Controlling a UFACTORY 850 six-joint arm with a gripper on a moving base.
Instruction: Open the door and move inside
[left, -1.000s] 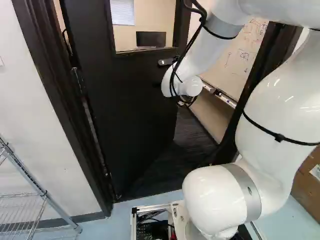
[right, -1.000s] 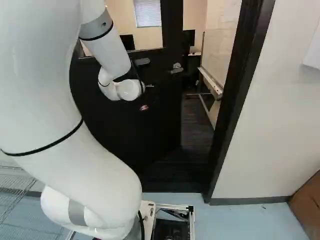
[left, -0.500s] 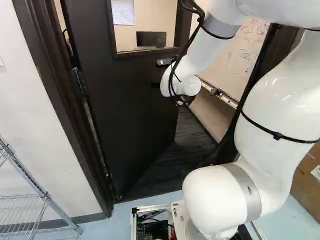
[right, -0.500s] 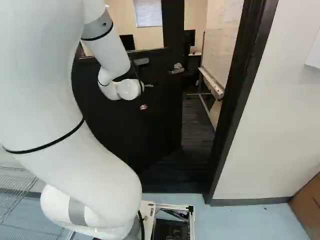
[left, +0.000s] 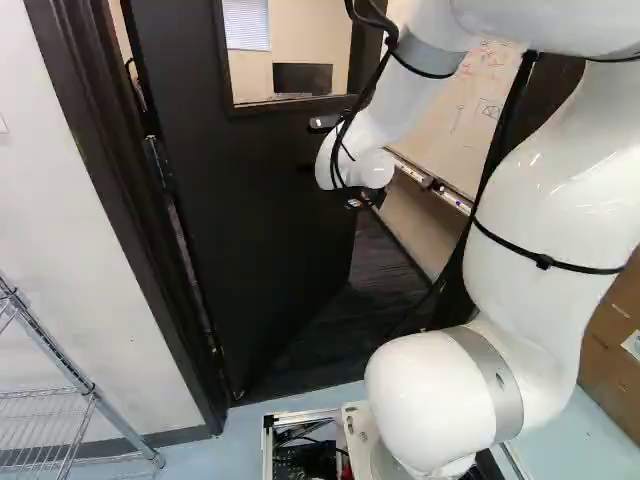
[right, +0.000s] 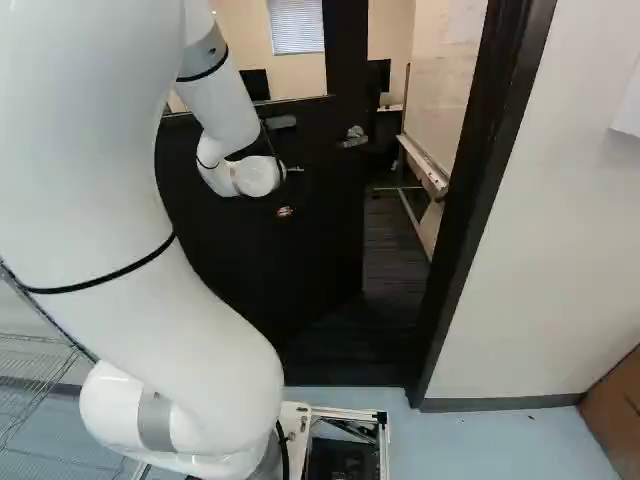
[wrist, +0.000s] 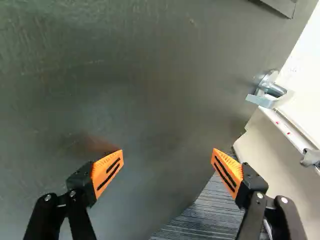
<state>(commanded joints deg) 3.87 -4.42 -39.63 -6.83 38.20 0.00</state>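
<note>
With its fingers apart, the pincer (wrist: 167, 151) should press the half-open door (left: 270, 210) steadily far and left, clear of the handle (wrist: 265, 95).

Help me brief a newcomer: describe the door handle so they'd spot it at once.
Find the dark door, standing ajar with a window up top. Lower than the window, at the door's free edge, is the handle. It is shiny metal on a round base, unlike the flatter grey bar farther from that edge.
</note>
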